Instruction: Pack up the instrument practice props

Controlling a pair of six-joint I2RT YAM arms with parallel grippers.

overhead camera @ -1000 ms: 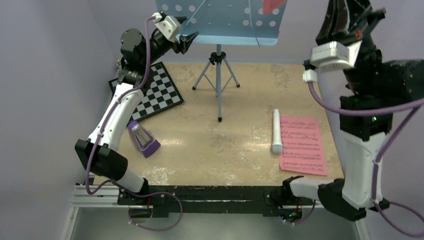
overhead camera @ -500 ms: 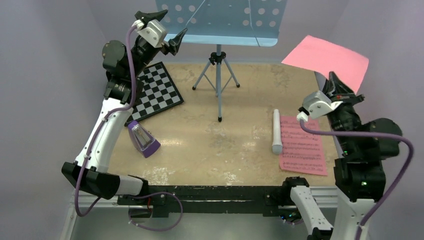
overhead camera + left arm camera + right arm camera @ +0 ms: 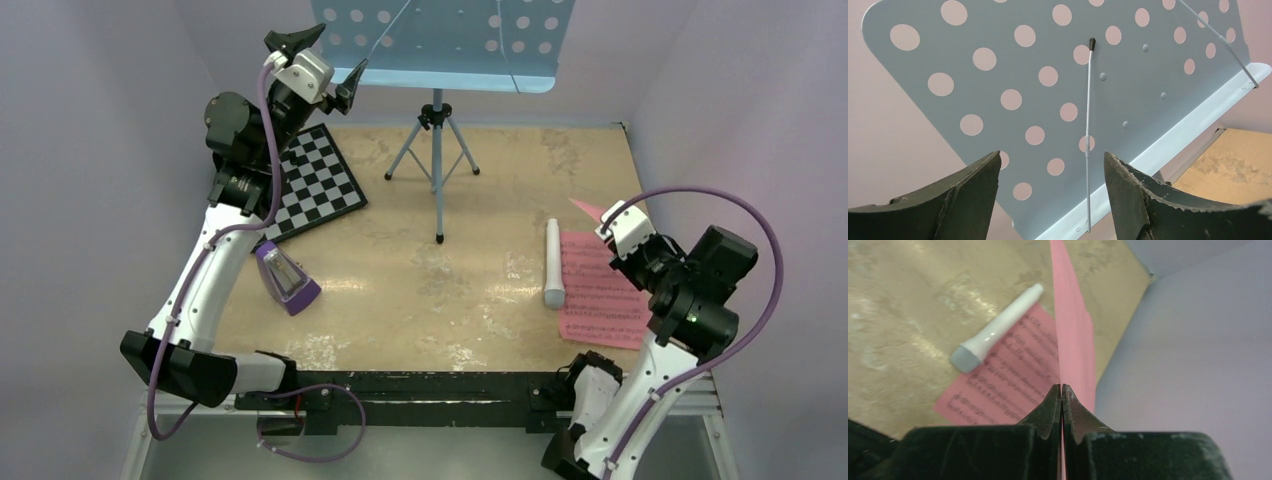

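The light-blue perforated music stand [image 3: 450,45] stands on its tripod [image 3: 436,150] at the back. My left gripper [image 3: 322,62] is open at the stand's left edge; in the left wrist view the stand's plate [image 3: 1048,75] fills the space beyond the gripper [image 3: 1052,165]. My right gripper [image 3: 606,222] is shut on a pink sheet [image 3: 1073,330], held edge-on just above another pink sheet-music page [image 3: 600,290] lying on the table. The white tube [image 3: 553,262] lies beside that page and shows in the right wrist view [image 3: 998,330]. The purple wedge [image 3: 287,278] stands front left.
A black-and-white chessboard [image 3: 310,185] lies at the back left under my left arm. Grey walls close the table [image 3: 440,300] on the left, back and right. The black rail with the arm bases runs along the near edge.
My right arm has swung down from high at the back right, carrying the pink sheet, to low over the page on the table. My left gripper has shifted slightly left by the stand's edge.
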